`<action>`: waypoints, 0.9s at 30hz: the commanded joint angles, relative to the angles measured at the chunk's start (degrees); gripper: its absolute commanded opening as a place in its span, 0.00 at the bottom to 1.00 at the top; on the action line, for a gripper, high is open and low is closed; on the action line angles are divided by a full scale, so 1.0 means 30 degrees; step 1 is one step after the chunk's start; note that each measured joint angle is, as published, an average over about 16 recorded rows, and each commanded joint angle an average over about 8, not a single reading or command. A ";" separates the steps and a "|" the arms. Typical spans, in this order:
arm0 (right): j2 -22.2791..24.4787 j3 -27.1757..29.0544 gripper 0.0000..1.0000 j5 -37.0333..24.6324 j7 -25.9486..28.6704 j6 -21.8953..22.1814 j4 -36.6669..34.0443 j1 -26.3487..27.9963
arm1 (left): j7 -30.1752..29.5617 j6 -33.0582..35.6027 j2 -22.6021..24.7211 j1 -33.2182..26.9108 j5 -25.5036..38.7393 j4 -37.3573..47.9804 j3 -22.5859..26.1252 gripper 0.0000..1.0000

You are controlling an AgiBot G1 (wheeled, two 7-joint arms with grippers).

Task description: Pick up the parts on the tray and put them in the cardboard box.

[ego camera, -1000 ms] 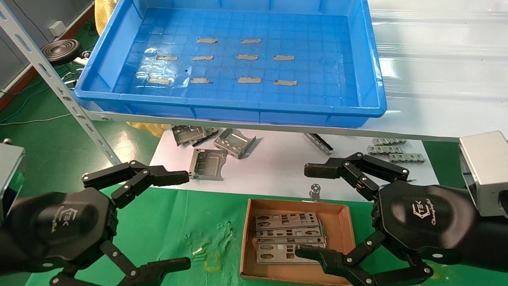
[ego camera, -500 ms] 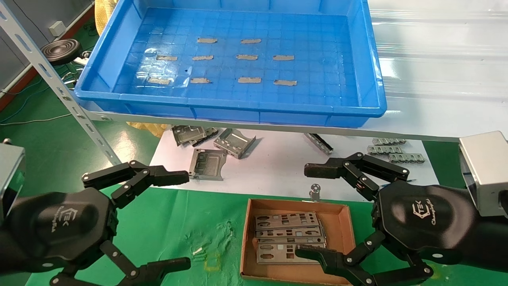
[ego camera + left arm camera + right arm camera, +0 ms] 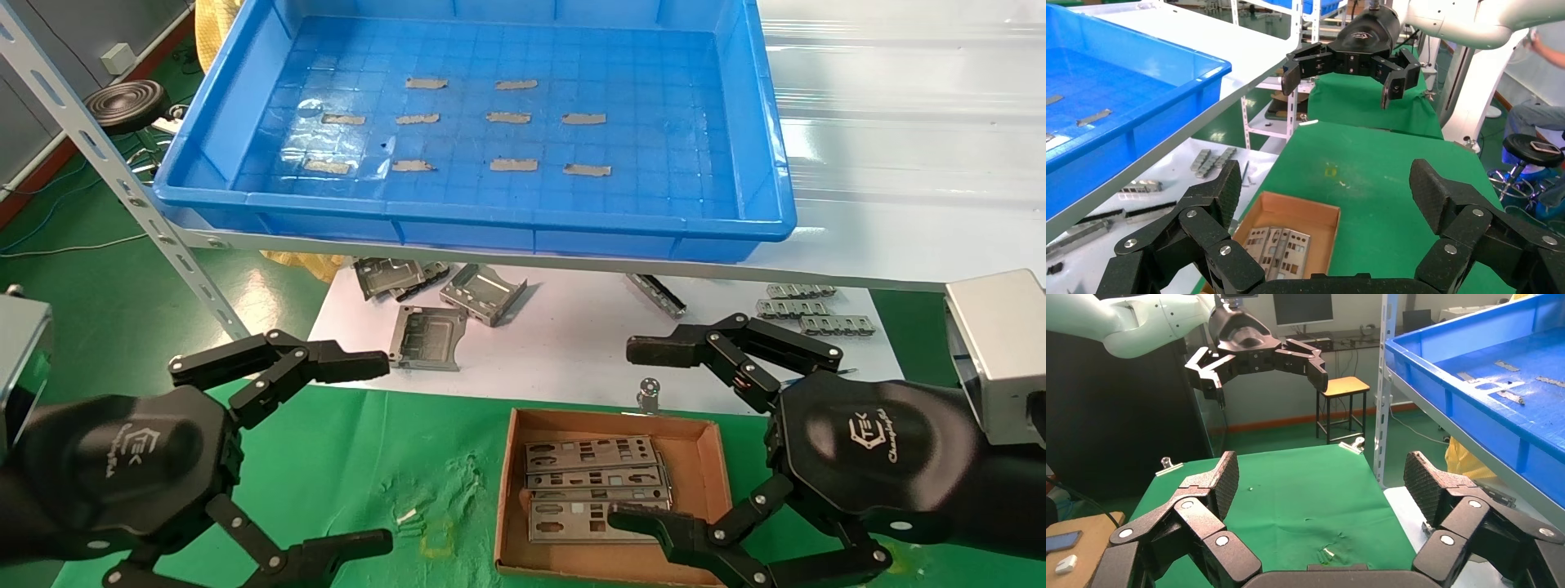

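In the cardboard box [image 3: 719, 465], the parts [image 3: 592, 487].

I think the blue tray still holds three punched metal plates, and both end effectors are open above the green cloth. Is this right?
Not quite. The blue tray holds no plates; only grey tape strips lie on its floor. The punched metal plates lie in the cardboard box, as the head view shows. The left end effector and right end effector are indeed open above the green cloth.
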 commanded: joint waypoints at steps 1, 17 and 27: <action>0.0000 0.0000 1.00 0.0000 0.0000 0.0000 0.0000 0.0000 | 0.0000 0.0000 0.0000 0.0000 0.0000 0.0000 0.0000 1.00; 0.0000 0.0000 1.00 0.0000 0.0000 0.0000 0.0000 0.0000 | 0.0000 0.0000 0.0000 0.0000 0.0000 0.0000 0.0000 1.00; 0.0000 0.0000 1.00 0.0000 0.0000 0.0000 0.0000 0.0000 | 0.0000 0.0000 0.0000 0.0000 0.0000 0.0000 0.0000 1.00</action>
